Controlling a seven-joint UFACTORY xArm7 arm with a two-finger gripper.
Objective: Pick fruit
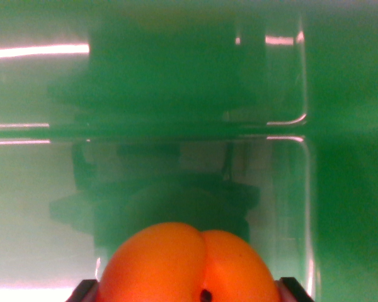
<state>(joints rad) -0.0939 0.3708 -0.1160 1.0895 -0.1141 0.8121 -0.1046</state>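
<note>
An orange, peach-like fruit [188, 267] fills the bottom middle of the wrist view, with a crease down its middle and a small dark dimple near the lower edge. My gripper [189, 290] is shut on it: the two dark fingertips [83, 290] show at the bottom edge, pressed against the fruit's left and right sides. Beneath it lies a glossy green tray [340, 189] whose surface mirrors the gripper as a dark shape.
The green tray has a raised ridge [176, 131] running across the middle that splits it into a far and a near compartment, with rounded corners at the wrist view's right. Bright light streaks reflect at the left.
</note>
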